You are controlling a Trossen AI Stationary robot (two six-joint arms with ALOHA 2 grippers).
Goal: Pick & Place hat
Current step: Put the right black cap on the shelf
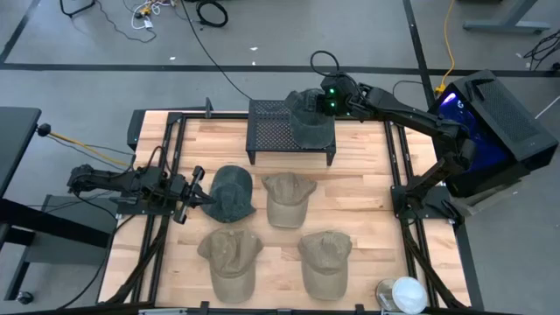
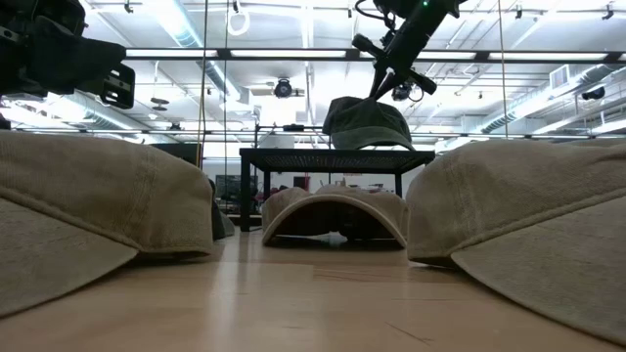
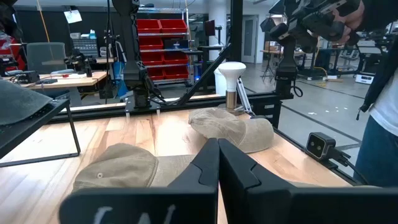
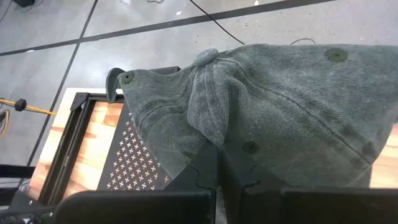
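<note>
- Pinching the crown fabric of a dark grey-green cotton cap [image 4: 273,106], the right gripper [image 1: 330,99] hangs over the black perforated metal stand [image 1: 271,131] at the table's far edge; its fingers are clenched on a fold of the cap's cloth, clear in the right wrist view.
- Cap sits on or just above the stand's top toward its right end; low view shows its underside at deck level, contact cannot be confirmed.
- Step in hand, judged: placing the cap on the stand. Doing it well likely means lowering until the cap's weight rests on the mesh, keeping it fully inside the deck edges, then releasing and lifting straight up so the pinched fold doesn't drag.
- Risk, judged: soft fabric may cling to the fingers and tip the cap off the stand's right end.
- Orientation: crown button faces up toward the wrist camera; which way the brim points is not clear from any view, so the long axis cannot be called with confidence.
- Left gripper [image 1: 194,194] waits well above the wooden slat table [image 1: 367,192], fingers clenched on nothing, tip near a second dark green cap [image 1: 232,194].
- Three tan cloth caps [image 1: 289,199] lie in front of the stand in two rows.
- White round lamp-like object [image 1: 407,293] stands at the near right corner.
</note>
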